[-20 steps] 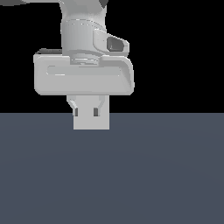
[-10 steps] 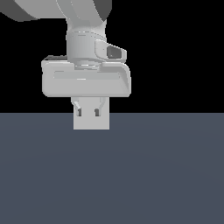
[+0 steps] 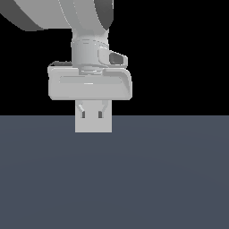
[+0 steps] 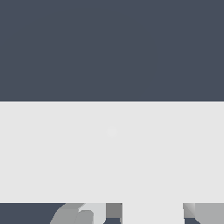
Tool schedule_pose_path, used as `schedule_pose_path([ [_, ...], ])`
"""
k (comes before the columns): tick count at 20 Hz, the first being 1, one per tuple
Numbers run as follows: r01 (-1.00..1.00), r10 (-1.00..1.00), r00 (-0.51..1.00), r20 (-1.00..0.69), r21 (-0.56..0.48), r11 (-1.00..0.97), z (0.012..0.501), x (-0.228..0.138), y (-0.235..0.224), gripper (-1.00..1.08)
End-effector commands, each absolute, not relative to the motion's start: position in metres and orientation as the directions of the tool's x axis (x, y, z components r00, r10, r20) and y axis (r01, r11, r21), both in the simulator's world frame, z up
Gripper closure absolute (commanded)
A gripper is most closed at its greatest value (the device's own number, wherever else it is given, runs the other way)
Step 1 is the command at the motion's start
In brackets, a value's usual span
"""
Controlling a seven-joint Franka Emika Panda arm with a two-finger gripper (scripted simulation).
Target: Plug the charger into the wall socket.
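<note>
- In the exterior view, the gripper [image 3: 93,112] hangs from the arm at the far edge of the dark surface [image 3: 170,179]. The wall socket [image 3: 93,126] stands upright directly in line with it and overlaps the fingers [image 3: 82,109].
- The charger does not show in this view, so its alignment cannot be judged here. The overlap alone does not tell whether the gripper is touching the plate or only close to it.
- In the wrist view, the socket's pale face [image 4: 112,153] fills a wide band, with a faint dot [image 4: 112,132] at its middle.
- A whitish block at the picture's edge, probably the charger [image 4: 152,214], sits between two darker pads [image 4: 113,211]. The gripper looks clamped on it, though only a sliver of it shows.
- Risk: the block appears offset to one side of the dot. A straight push could drive the stepped end into flat plate instead of the opening.
- Risk: a blocked push could make the small charger slip or twist between the pads.
- Risk: with the socket this close, the wide gripper body could strike the plate during a sideways correction.
</note>
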State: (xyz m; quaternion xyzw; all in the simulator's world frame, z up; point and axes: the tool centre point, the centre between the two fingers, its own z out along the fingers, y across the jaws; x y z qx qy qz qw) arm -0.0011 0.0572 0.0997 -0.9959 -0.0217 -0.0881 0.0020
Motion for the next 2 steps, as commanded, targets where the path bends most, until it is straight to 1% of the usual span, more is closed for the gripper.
schedule_pose_path([
  [1, 0.044, 0.043, 0.983, 0.176, 0.000, -0.999, 0.1000, -0.0004, 0.0574, 1.08],
  [2, 0.044, 0.043, 0.983, 0.176, 0.000, -0.999, 0.1000, -0.0006, 0.0574, 1.08],
])
